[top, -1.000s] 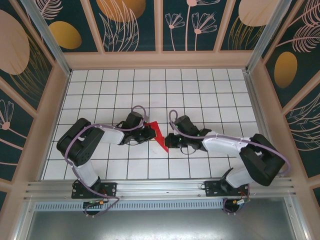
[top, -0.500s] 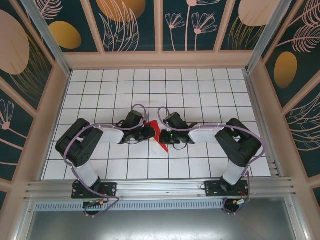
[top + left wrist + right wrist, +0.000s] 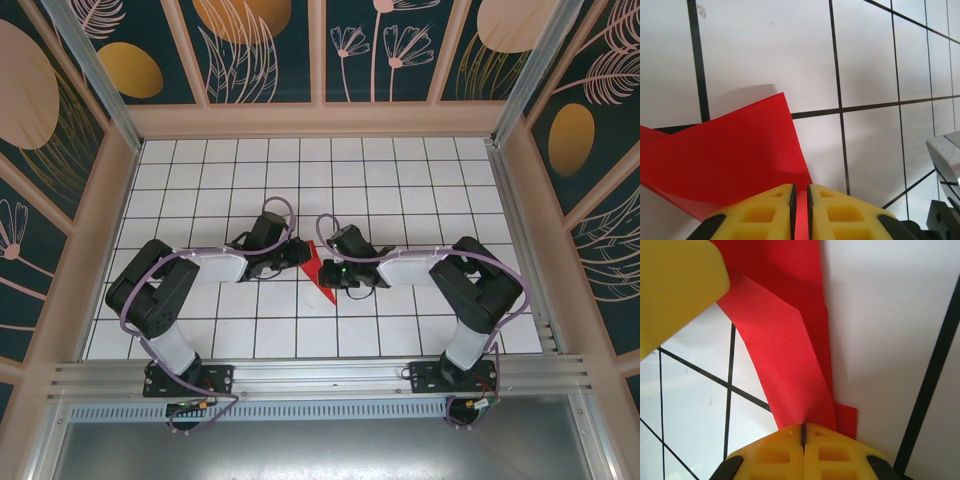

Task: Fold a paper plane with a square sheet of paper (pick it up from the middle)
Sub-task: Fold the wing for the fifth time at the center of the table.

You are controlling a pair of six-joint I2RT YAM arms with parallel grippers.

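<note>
Pinching folded red paper sheet [image 3: 790,365] at worktop [image 3: 400,180] centre: right gripper [image 3: 803,427], jaws pressed together. Left gripper [image 3: 801,189] jaws slit apart, paper between; grip unclear.

- A white counter [image 3: 400,180] ruled with a black grid spreads beneath the left pincer [image 3: 301,256] and right pincer [image 3: 327,272].
- Beyond the pincers stands a teal back wall [image 3: 270,50] with pale flower outlines and gold ovals, framed in tan wood.
- Matching side panels [image 3: 40,150] stand outboard of each pincer.
- A metal rail [image 3: 320,378] runs along the near edge.
</note>
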